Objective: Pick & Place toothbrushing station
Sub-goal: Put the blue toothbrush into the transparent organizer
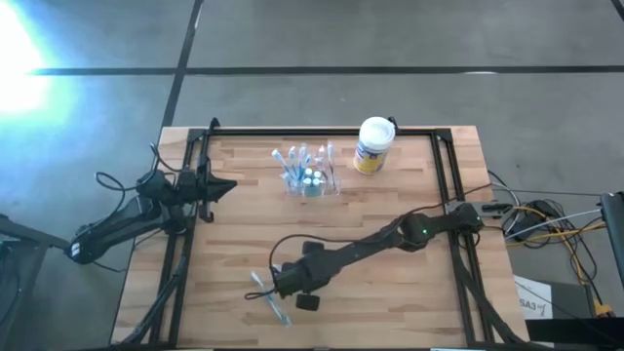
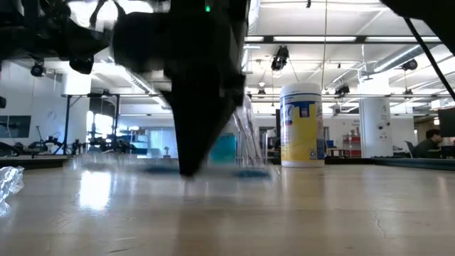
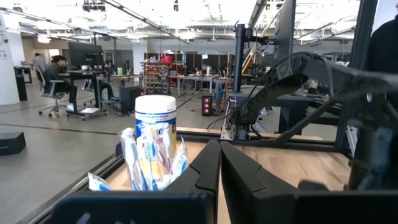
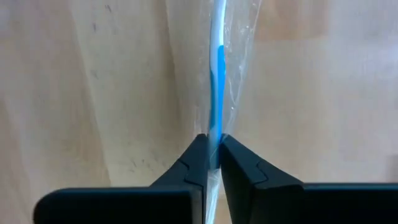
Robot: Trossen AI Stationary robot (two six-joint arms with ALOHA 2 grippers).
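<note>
Your right gripper (image 4: 212, 163) is pinched nearly closed on a wrapped toothbrush (image 4: 216, 74), white-and-blue handle in clear film, lying flat on the wood table (image 1: 409, 292) near its front edge. In the high view that gripper (image 1: 277, 289) sits front-centre, arm stretched diagonally across. The toothbrushing station (image 1: 312, 177) stands well apart toward the back, upright, loaded with wrapped brushes, a white canister (image 1: 372, 144) near it. Your left gripper (image 3: 220, 163) is closed, empty, parked at the table's left edge.
</note>
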